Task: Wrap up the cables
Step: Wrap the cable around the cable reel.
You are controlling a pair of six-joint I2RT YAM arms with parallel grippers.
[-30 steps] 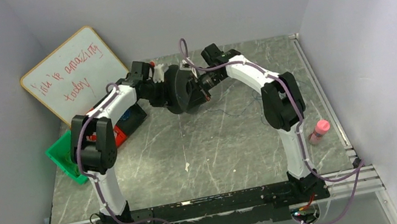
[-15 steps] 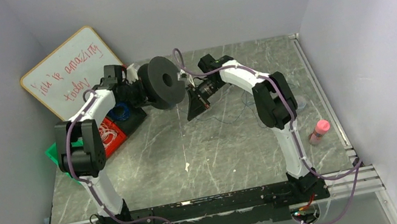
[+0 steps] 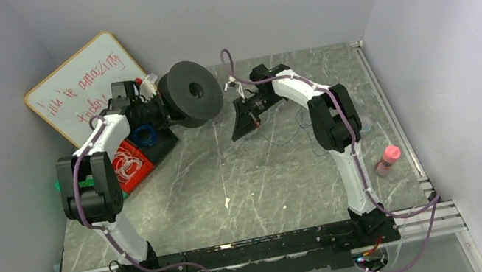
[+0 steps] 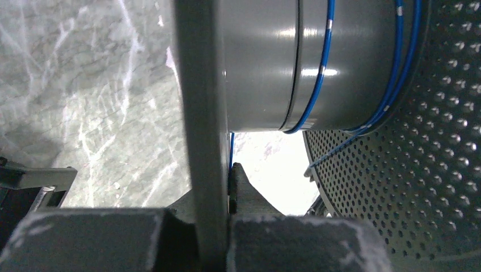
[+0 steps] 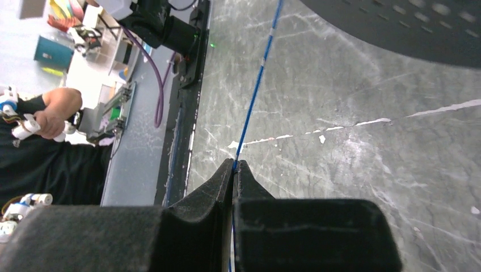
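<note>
Left wrist view: left gripper (image 4: 213, 190) clamped on spool flange (image 4: 195, 85), few turns of blue wire (image 4: 323, 62) on core (image 4: 258, 62). Same wire pinched tight in right gripper (image 5: 233, 164), strand straight toward spool (image 3: 190, 94). Hold your tension even, lay turns side by side, avoid slack loops

Spool (image 3: 191, 94) left of right end effector (image 3: 237, 133), whiteboard (image 3: 83, 85) behind left, bottle (image 3: 387, 159) right
</note>
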